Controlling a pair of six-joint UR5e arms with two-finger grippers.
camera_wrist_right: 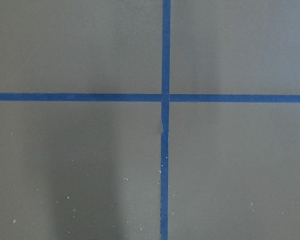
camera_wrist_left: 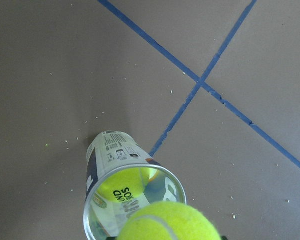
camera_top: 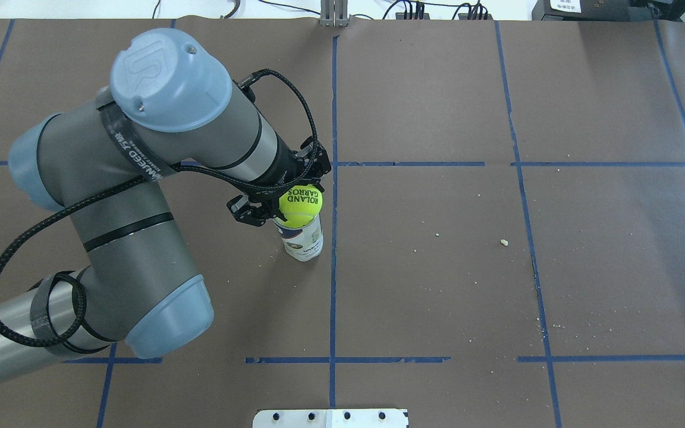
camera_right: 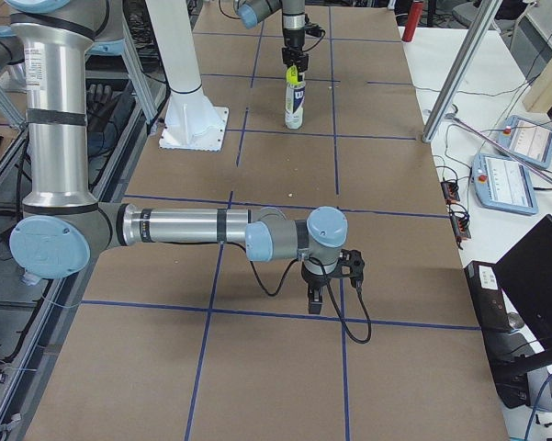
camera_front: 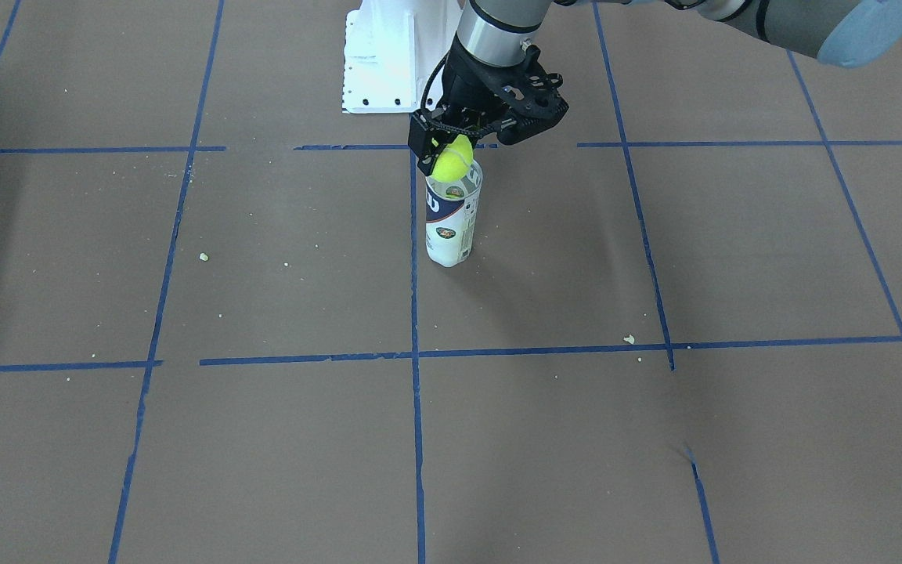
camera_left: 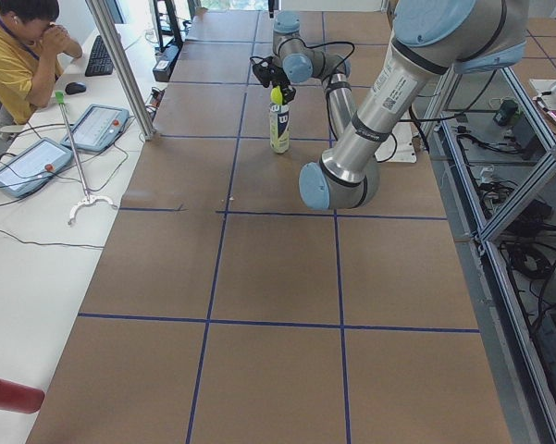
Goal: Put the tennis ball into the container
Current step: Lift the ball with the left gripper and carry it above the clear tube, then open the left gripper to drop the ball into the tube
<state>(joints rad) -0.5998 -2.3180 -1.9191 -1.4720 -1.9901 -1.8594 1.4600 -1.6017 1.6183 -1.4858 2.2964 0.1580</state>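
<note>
The yellow-green tennis ball (camera_top: 300, 205), with "ROLAND GARROS" lettering on top, hangs right at the open mouth of the upright clear container (camera_top: 302, 241). My left gripper (camera_top: 291, 200) is shut on the ball, a finger on each side (camera_front: 452, 157). In the left wrist view the held ball (camera_wrist_left: 169, 224) fills the bottom edge above the container (camera_wrist_left: 110, 155), and a second ball (camera_wrist_left: 121, 186) lies inside the tube. My right gripper (camera_right: 329, 280) hovers low over the table far from the tube; it is wide open.
The white metal base (camera_front: 388, 55) stands just behind the container on the robot's side. Blue tape lines and small crumbs (camera_front: 629, 339) mark the brown table. An operator (camera_left: 18, 46) sits at a side desk with tablets.
</note>
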